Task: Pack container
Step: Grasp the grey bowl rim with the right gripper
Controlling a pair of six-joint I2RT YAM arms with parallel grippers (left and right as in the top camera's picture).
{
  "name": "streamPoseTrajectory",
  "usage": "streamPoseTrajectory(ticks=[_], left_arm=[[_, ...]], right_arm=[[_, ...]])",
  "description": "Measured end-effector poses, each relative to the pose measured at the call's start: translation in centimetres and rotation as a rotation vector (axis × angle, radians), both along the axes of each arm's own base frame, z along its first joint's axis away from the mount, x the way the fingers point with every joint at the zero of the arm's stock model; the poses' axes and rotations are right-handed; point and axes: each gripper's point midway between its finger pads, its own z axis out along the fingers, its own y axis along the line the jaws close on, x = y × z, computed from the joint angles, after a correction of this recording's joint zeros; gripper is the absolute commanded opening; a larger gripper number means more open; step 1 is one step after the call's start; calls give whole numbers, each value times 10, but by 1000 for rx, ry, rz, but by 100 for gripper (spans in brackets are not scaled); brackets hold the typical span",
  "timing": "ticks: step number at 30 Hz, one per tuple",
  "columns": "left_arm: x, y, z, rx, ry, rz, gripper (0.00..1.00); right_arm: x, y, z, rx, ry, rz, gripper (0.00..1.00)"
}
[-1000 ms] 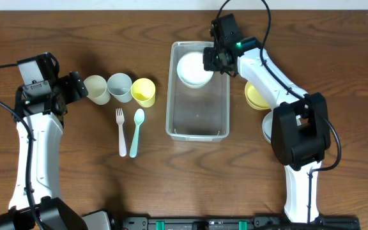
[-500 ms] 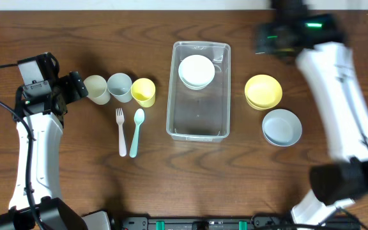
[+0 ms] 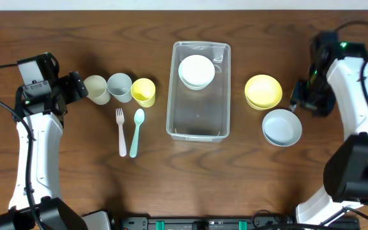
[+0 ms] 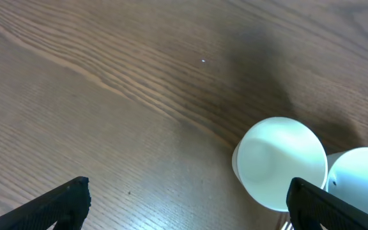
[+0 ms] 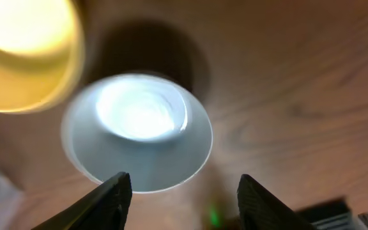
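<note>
The clear plastic container (image 3: 199, 124) stands mid-table with a white bowl (image 3: 196, 70) in its far end. A yellow bowl (image 3: 263, 91) and a pale blue bowl (image 3: 282, 127) sit to its right; both also show in the right wrist view, the pale blue bowl (image 5: 138, 131) and the yellow bowl (image 5: 24, 54). My right gripper (image 3: 304, 97) is open and empty, above the table just right of these bowls; its fingers (image 5: 184, 198) frame the blue bowl's edge. My left gripper (image 3: 75, 87) is open and empty beside a cream cup (image 3: 96, 89), seen as a white cup in the left wrist view (image 4: 280, 161).
A grey-blue cup (image 3: 119, 87) and a yellow cup (image 3: 144, 91) stand in a row with the cream cup. A white fork (image 3: 121, 131) and a mint spoon (image 3: 137, 131) lie in front of them, left of the container.
My right arm left the white bowl in the container and swung right and toward the front, to beside the yellow and blue bowls. The left arm has not moved.
</note>
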Motion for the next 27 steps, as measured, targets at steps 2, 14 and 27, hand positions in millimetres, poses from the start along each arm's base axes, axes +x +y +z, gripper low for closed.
streamPoseTrajectory(ticks=[2, 14, 27], left_arm=[[0, 0, 0, 1, 0, 0, 98], [0, 0, 0, 0, 0, 0, 98], [0, 0, 0, 0, 0, 0, 98]], right_arm=[[-11, 1, -16, 2, 36, -5, 56], [-55, 4, -81, 0, 123, -54, 26], [-60, 4, -50, -15, 33, -90, 1]])
